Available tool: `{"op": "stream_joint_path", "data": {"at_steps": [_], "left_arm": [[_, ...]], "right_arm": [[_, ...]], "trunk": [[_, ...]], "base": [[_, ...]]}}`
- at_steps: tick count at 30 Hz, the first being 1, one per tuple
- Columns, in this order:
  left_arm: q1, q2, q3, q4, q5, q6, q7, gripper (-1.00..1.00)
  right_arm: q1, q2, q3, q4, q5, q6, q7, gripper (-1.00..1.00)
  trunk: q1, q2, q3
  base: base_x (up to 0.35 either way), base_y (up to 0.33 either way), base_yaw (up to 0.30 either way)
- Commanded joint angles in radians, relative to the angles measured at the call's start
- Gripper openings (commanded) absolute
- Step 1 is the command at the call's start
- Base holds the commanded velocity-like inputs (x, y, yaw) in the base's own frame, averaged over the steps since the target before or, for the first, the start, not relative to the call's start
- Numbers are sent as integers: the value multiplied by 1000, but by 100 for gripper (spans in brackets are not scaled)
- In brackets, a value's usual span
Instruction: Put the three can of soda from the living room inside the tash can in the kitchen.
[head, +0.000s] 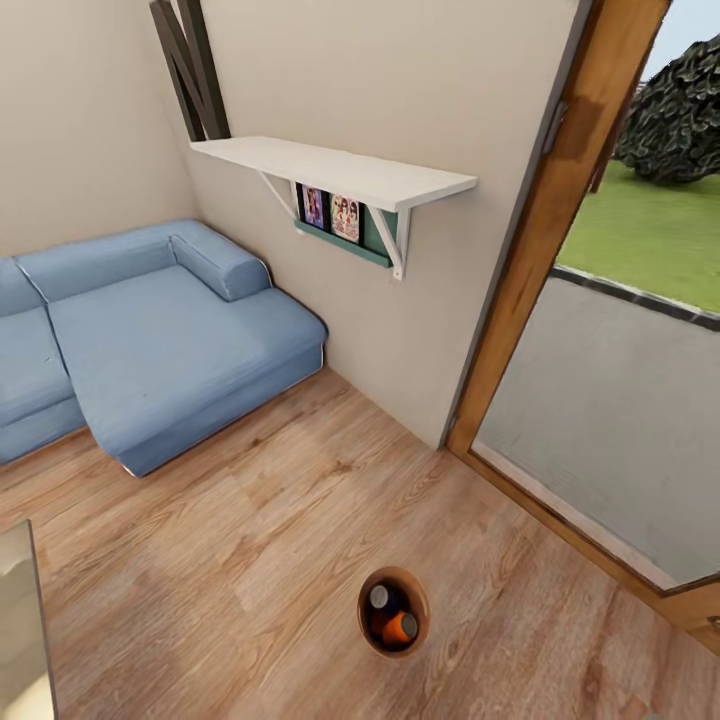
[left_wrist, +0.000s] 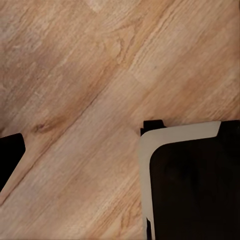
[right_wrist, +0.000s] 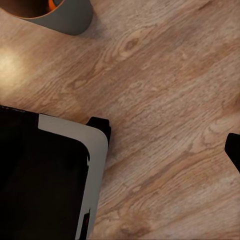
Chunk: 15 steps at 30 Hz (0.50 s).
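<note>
Pincer parts are glimpsed only as dark slivers at the edges of both wrist views, so the left pincer (left_wrist: 10, 155) and the right pincer (right_wrist: 234, 150) are both spread. In each wrist view a black, white-edged body of the robot (left_wrist: 190, 175) is seen above the wood floor (left_wrist: 100, 75). In the head view, the tash can (head: 393, 611) is stood on the floor at about six o'clock, and one orange and one dark can of soda (head: 400, 627) are seen inside it, silver tops showing. The bin's grey wall (right_wrist: 70, 17) is caught in the right wrist view. A blue sofa (head: 150, 350) is placed at ten o'clock, a white wall shelf (head: 340, 172) at twelve, and a wood-framed glass door (head: 600, 400) at three.
</note>
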Motion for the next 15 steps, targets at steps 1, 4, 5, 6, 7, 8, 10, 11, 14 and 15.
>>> {"op": "stream_joint_path", "data": {"at_steps": [1, 4, 5, 6, 7, 8, 10, 11, 14, 15], "left_arm": [[0, 0, 0, 0, 0, 0, 0, 100], [0, 0, 0, 0, 0, 0, 0, 100], [0, 0, 0, 0, 0, 0, 0, 100], [0, 0, 0, 1, -1, 0, 0, 100], [0, 0, 0, 0, -1, 0, 0, 100], [0, 0, 0, 0, -1, 0, 0, 100], [0, 0, 0, 0, -1, 0, 0, 100], [0, 0, 0, 1, -1, 0, 0, 100], [0, 0, 0, 0, -1, 0, 0, 100], [0, 0, 0, 0, -1, 0, 0, 100]], "right_arm": [[0, 1, 0, 0, 0, 0, 0, 100], [0, 2, 0, 0, 1, 0, 0, 100], [0, 3, 0, 0, 2, 0, 0, 100], [-1, 4, 0, 0, 2, 0, 0, 100], [-1, 5, 0, 0, 2, 0, 0, 100], [0, 7, 1, 0, 2, 0, 0, 100], [0, 11, 1, 0, 3, 0, -1, 100], [0, 12, 2, 1, 3, 0, -1, 100], [-1, 16, 5, 1, 5, 0, -17, 100], [-1, 18, 6, 1, 5, 0, -26, 100]], "trunk": [[-4, 7, 3], [-15, 28, 13], [-19, 35, 16], [-23, 42, 19], [-27, 49, 22], [-31, 56, 25], [-31, 56, 25], [-31, 56, 25], [-31, 56, 25], [-31, 56, 25]], "base": [[0, 0, 0], [0, 0, 0], [0, 0, 0], [0, 0, 0], [0, 0, 0], [0, 0, 0], [0, 0, 0], [0, 0, 0], [0, 0, 0], [0, 0, 0]]}}
